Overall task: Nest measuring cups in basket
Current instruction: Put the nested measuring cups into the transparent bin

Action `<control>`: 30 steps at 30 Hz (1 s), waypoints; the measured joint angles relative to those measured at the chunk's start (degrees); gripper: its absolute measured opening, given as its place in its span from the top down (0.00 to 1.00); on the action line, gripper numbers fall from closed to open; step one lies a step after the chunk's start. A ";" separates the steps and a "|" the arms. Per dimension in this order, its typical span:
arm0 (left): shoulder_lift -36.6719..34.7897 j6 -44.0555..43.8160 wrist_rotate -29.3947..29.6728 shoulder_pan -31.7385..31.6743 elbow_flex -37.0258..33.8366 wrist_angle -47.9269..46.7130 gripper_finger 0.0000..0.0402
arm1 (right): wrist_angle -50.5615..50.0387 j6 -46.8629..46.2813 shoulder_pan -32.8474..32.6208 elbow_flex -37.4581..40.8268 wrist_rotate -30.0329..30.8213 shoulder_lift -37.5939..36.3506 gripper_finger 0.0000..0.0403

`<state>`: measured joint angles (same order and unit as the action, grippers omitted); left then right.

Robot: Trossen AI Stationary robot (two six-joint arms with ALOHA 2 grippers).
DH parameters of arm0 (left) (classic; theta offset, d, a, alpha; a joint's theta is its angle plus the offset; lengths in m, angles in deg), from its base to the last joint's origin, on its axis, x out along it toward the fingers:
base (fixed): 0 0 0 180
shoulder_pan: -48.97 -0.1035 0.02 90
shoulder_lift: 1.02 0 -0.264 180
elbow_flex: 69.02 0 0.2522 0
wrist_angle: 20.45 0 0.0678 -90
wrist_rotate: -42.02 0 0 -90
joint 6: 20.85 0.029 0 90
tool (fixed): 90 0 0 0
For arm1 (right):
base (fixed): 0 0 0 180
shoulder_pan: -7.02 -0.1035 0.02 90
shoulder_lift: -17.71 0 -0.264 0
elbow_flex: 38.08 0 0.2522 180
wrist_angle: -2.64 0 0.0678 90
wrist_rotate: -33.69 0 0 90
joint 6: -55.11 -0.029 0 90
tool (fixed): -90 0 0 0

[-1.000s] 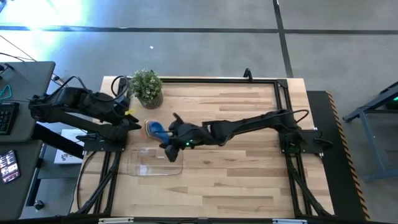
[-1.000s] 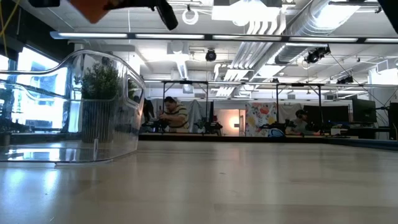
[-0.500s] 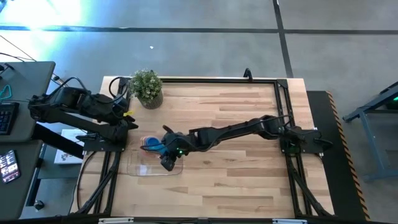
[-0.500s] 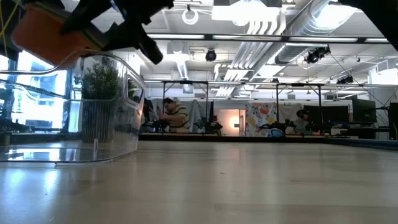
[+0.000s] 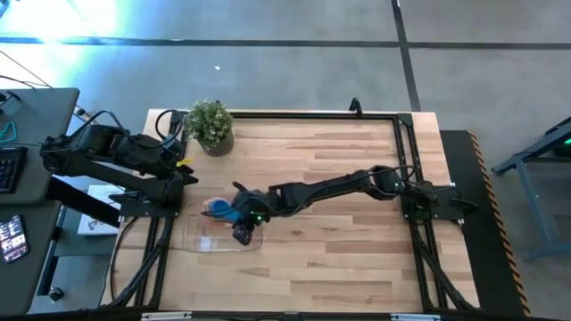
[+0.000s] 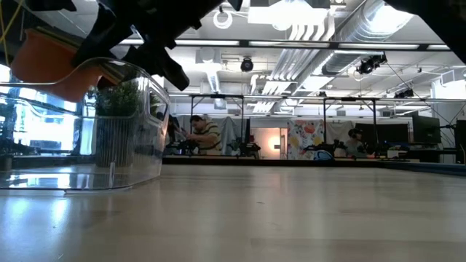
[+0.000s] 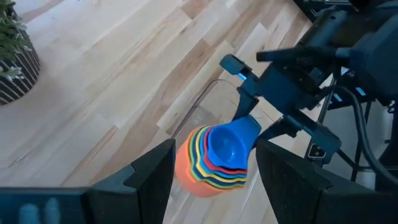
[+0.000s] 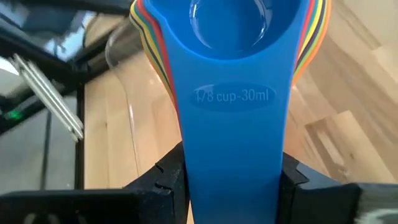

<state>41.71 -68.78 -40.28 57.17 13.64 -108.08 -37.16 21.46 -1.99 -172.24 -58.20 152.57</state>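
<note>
Cups (image 7: 217,158), nested, are clamped by their handles in the right pincer (image 5: 239,223) above the basket (image 5: 201,239); released tilted, the stack could be caught on the near rim below and spilled.

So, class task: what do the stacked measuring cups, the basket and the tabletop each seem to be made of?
Measuring cups: likely plastic, smooth and glossy, with bright solid colours and moulded size lettering on the blue handle.
Basket: clear, shiny plastic; the potted plant shows through its wall.
Tabletop: wood with a satin finish, showing jointed planks and visible grain.
</note>
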 joint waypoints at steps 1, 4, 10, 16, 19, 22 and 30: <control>0.01 -0.01 0.13 0.00 0.00 0.00 0.46 | 0.71 -0.59 0.06 0.00 -0.23 0.00 0.70; 0.01 -2.28 -1.05 0.01 0.00 -0.61 0.46 | 3.24 -0.94 0.18 -0.09 -0.31 0.00 0.70; 0.29 -11.04 -5.14 1.03 -0.02 -14.15 0.46 | -2.35 -2.36 -0.10 -2.47 0.49 -0.09 0.70; -0.25 -15.98 -7.11 2.93 -1.97 -14.85 0.46 | -6.70 -3.70 0.19 -3.85 2.35 -0.15 0.70; -0.01 -19.11 -7.22 4.29 -4.64 -16.30 0.46 | -7.66 -4.04 0.41 -3.82 2.13 -0.15 0.70; 0.16 -21.52 -7.46 5.74 -8.11 -16.04 0.46 | -8.42 -4.94 0.41 -3.82 2.25 -0.15 0.70; 0.23 -28.74 -8.69 8.75 -16.92 -16.17 0.46 | -10.01 -5.11 0.37 -3.82 1.39 -0.15 0.70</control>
<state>41.94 -97.51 -48.97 65.92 -3.28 -124.25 -47.17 16.35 -1.62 -176.07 -56.81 152.42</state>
